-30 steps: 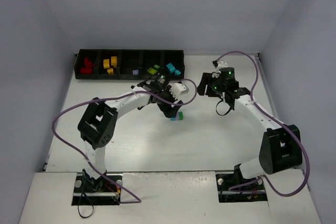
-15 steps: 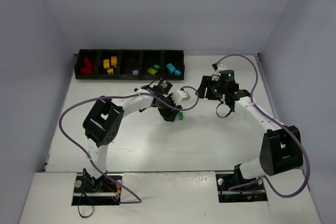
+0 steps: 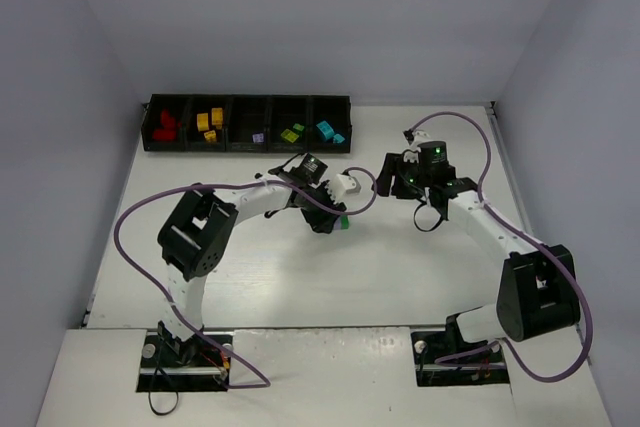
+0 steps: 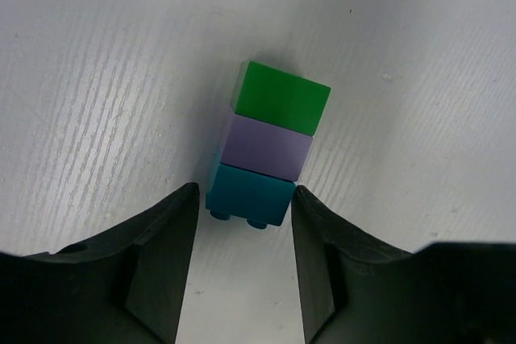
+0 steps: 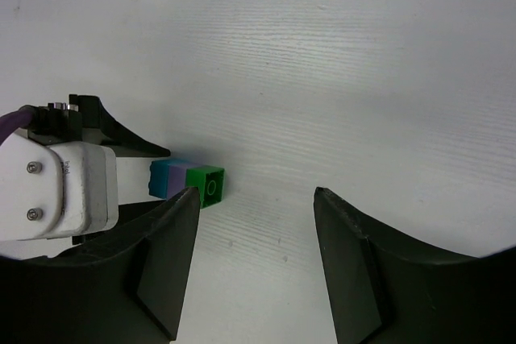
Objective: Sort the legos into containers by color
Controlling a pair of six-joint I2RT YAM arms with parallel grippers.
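Observation:
A stack of three joined legos, green (image 4: 282,96), lilac (image 4: 266,144) and cyan (image 4: 248,195), lies on its side on the white table. My left gripper (image 4: 244,203) is open, low over the table, with its fingers on either side of the cyan end. In the top view the stack's green end (image 3: 343,220) and part of its lilac brick show beside the left gripper (image 3: 333,217). My right gripper (image 5: 251,199) is open and empty, to the right of the stack (image 5: 187,180). The black container tray (image 3: 250,99) stands at the back left.
The tray holds red (image 3: 165,125), yellow (image 3: 210,123), lilac (image 3: 258,137), green (image 3: 292,133) and cyan (image 3: 327,131) bricks, one colour per compartment. The right gripper (image 3: 397,175) hovers right of the left wrist. Purple cables loop off both arms. Grey walls enclose the table.
My left gripper has reached forward and down, so its fingers now straddle the stack's cyan end. The right arm has drifted slightly toward the near side. The stack has not moved.

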